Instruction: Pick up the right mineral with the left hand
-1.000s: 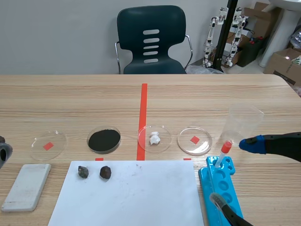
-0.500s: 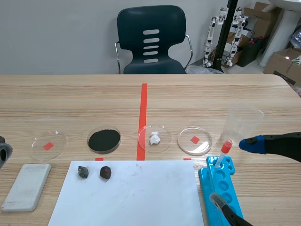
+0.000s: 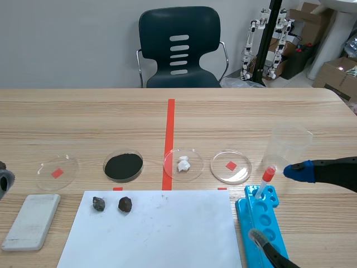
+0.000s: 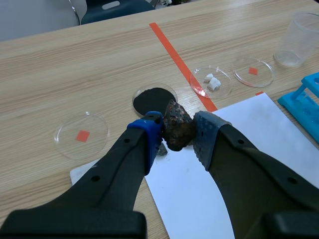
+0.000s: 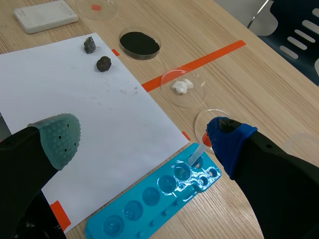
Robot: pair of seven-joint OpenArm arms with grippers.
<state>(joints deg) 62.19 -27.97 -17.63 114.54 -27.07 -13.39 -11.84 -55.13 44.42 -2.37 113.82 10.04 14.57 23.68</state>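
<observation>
**Item: right stone** (image 4: 178, 122). A dark, rust-flecked lump, taller than it is broad as it shows.

**Location, left wrist view:** between the two pads of the left hand (image 4: 176, 135), one pad against each flank, long axis upright across the grip line. It looks to be off the paper (image 4: 182, 189).

**Hand state:** closed down to the stone's width, holding it and nothing else.

**Other stones:** the scene and right wrist views show two stones lying on the paper near its far edge. The right one is just on the robot's side of the dish of black powder (image 3: 104, 166). The left hand shows there only as a sliver at the left edge of the surface (image 3: 251, 111). The views agree: the held stone is a third one, out of sight there.

**Left stone** (image 4: 160, 148): on the paper, partly hidden behind the blue-padded finger.

**Key relation:**
- By the wrist view the stone sits centred in the grip, already raised well above the table.
- In the scene view it is out of sight, held in the left hand; the stones lying there are others.

**Right hand** (image 5: 142, 139): spread wide and empty, above the paper's right edge and the blue tray (image 5: 149, 196), well apart from both stones.

**Adjacent:** dish with white lumps (image 4: 197, 84), clear dish (image 4: 94, 124), plastic cup (image 4: 299, 35), white block (image 3: 30, 220).
</observation>
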